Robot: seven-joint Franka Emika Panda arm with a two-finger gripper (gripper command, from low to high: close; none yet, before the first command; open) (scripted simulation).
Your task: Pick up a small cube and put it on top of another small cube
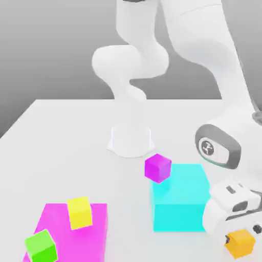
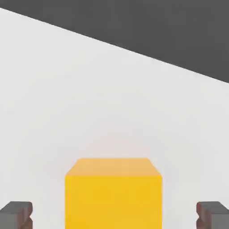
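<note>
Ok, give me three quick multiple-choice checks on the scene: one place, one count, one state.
1. The yellow cube sits on:
A. the magenta block
B. the cyan block
C. bare table

2. How many small cubes are there?
A. two
B. four
C. six

3. The claw is:
A. shut with nothing in it
B. clamped on the green cube
C. open around the orange cube

Answers:
1 A: the yellow cube rests on top of the magenta block.
2 B: yellow, green cube, magenta cube, orange cube.
3 C: the claw fingers flank it with gaps on both sides.
</note>
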